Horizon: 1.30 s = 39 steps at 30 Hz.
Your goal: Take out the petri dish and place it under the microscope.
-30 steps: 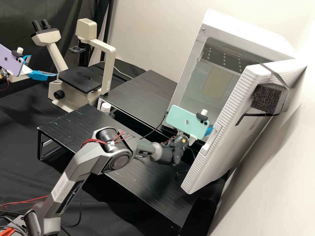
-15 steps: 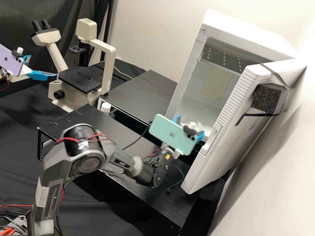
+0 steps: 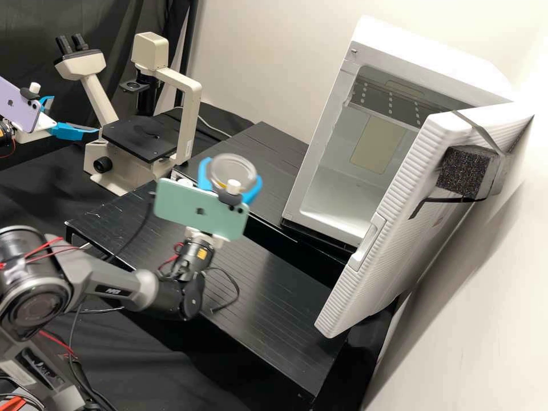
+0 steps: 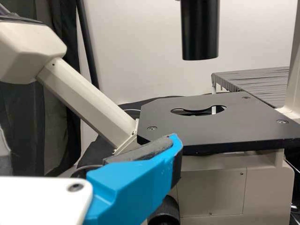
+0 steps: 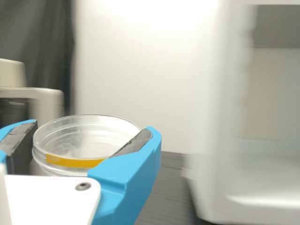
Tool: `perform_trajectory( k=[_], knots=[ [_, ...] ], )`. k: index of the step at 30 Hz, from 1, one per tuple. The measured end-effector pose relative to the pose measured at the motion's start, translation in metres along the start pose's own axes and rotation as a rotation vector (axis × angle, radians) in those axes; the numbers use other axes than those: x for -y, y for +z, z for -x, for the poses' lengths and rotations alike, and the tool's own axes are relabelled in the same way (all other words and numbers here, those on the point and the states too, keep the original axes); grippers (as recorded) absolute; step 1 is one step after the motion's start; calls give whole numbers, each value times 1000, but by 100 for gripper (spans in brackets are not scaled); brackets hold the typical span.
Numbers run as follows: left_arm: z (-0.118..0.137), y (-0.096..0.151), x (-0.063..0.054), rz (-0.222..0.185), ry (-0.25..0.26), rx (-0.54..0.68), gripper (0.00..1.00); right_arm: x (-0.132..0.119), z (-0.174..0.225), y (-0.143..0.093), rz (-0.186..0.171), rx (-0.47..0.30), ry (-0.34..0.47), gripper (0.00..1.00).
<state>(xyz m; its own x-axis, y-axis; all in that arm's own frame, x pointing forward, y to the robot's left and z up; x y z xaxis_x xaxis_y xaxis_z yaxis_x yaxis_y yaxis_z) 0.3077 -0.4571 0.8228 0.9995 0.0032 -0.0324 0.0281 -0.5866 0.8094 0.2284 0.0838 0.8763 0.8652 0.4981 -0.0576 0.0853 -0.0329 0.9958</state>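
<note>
The right arm (image 3: 117,279) is dark grey, with black round parts and white letters (image 3: 112,291). It has thin red wires (image 3: 43,248), a black cord (image 3: 238,290) and a yellow sticker (image 3: 201,253). The right hand (image 3: 232,170) is white, with a screw (image 5: 83,186) and two bright blue fingers (image 5: 126,183) with dark grey pads (image 5: 136,143). It has a light green phone (image 3: 182,205). The left hand (image 3: 75,114), far off, is white and blue too, with a light purple phone (image 3: 20,105). Each phone has a black clip with a white knob.

Bright blue on your right pincer (image 3: 229,179), yellow band (image 5: 72,161) on your clear petri dish (image 3: 231,165), mint phone (image 3: 185,208), lilac phone (image 3: 19,104), cream microscope (image 3: 190,117), ribbed white door (image 3: 399,251)!
</note>
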Motion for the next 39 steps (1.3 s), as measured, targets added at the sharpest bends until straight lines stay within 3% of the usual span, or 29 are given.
perform_trajectory(
  k=[5, 13, 18, 22, 35, 39],
  knots=[
    [0, 0, 0, 0, 0, 0, 100, 31, -17, -32, 12, -110, -56, 0],
    [0, 0, 0, 0, 0, 0, 100, 75, -62, -57, 43, -106, -114, 0],
    [0, 0, 0, 0, 0, 0, 100, 103, -93, -59, 31, -59, -170, 0],
    [0, 0, 0, 0, 0, 0, 100, 123, -116, -58, 0, -39, -206, 0],
    [0, 0, 0, 0, 0, 0, 100, 166, -172, -41, 61, 46, -264, 0],
    [0, 0, 0, 0, 0, 0, 100, 180, -186, -38, 59, 70, -287, 0]
  ],
)
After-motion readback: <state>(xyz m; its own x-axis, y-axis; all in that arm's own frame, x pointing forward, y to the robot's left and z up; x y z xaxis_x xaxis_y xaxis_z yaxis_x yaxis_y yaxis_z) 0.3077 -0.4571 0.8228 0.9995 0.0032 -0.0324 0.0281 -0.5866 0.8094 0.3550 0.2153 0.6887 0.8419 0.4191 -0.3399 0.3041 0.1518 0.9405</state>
